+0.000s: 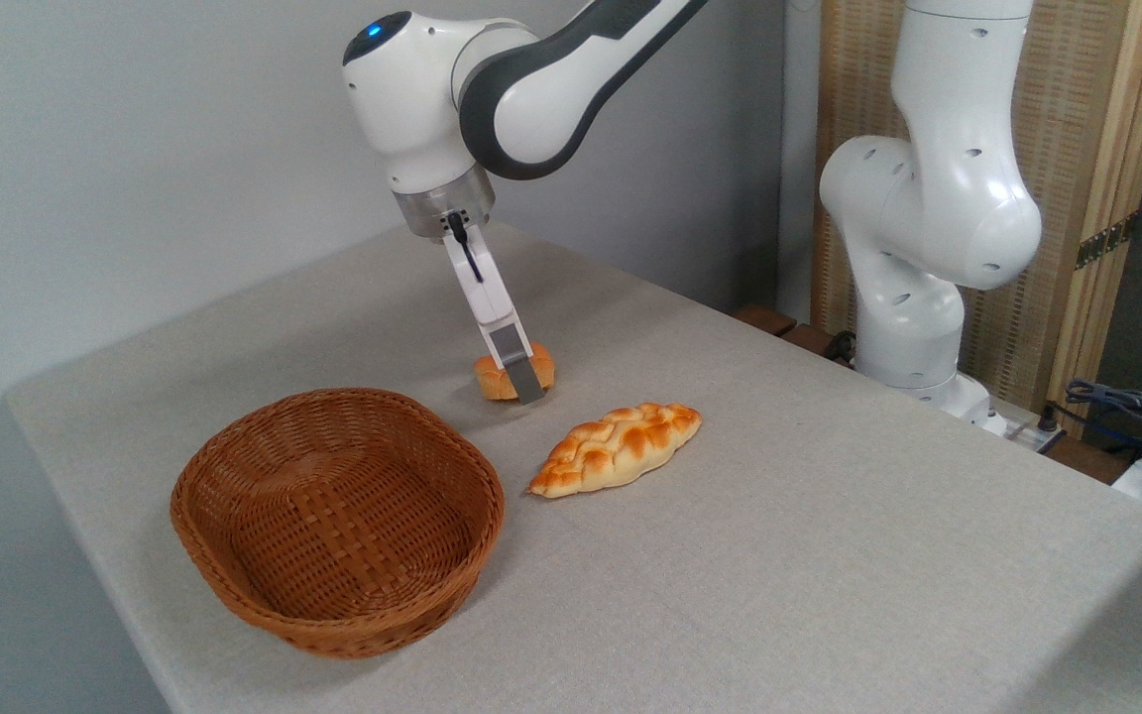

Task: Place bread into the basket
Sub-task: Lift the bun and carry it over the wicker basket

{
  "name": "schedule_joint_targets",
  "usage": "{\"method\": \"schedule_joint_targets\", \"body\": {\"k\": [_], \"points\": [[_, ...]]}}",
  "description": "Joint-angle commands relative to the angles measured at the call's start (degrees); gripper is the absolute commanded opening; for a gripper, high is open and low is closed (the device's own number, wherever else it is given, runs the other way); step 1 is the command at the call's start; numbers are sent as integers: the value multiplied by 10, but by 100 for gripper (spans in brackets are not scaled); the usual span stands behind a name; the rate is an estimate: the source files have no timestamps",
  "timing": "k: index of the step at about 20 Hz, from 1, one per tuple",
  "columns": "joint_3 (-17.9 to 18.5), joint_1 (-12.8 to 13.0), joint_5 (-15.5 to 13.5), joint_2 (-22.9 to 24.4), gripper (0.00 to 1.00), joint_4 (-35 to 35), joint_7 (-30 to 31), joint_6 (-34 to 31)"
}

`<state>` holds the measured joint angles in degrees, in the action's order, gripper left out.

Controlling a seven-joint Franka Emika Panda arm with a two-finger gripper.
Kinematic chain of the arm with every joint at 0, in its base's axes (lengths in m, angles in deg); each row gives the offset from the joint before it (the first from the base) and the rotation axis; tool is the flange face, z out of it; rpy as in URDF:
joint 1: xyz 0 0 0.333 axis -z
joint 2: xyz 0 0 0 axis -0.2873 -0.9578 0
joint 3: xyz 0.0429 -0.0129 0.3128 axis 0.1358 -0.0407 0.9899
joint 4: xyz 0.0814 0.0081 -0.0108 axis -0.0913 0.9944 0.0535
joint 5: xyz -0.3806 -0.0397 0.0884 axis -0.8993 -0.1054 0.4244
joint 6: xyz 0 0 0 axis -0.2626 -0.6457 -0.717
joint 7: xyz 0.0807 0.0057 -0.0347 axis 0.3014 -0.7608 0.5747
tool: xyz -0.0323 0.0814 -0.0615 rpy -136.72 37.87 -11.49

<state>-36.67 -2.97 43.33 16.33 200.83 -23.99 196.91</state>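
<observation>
The bun (502, 378) is being shown on the grey cloth-covered table (829, 555), behind the basket (338, 519) and apart from it, to the upper left of the loaf (618, 448). The end effector (521, 377) is being held down at the bun, with one grey-padded finger (524, 372) standing across the bun's front face. The other finger is being hidden behind, so whether the bun is being squeezed between the two cannot be told; the bun is seen resting on or just at the cloth.

The basket is being seen near the table's front left corner, oval, woven, brown, with nothing lying in it. The loaf is lying flat just to the right of the basket's rim, not touching it, its long axis being turned up towards the right.

The white and grey arm (531, 89) is being reached in from the upper right, with a blue light (374, 29) glowing on its upper joint. The arm's base (918, 268) is being seen standing past the table's far right edge, in front of a slatted wooden screen (1086, 169). Cables (1126, 416) are lying at the right edge. No brand, label or writing can be read on anything.
</observation>
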Motion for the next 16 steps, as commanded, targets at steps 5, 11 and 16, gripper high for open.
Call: {"method": "schedule_joint_targets", "body": {"k": [5, 11, 16], "points": [[-2, -5, -5, -2, 15, 9, -1, 12], [-1, -15, -6, 3, 15, -12, 2, -7], [41, -19, -7, -11, 17, -120, -4, -90]]}}
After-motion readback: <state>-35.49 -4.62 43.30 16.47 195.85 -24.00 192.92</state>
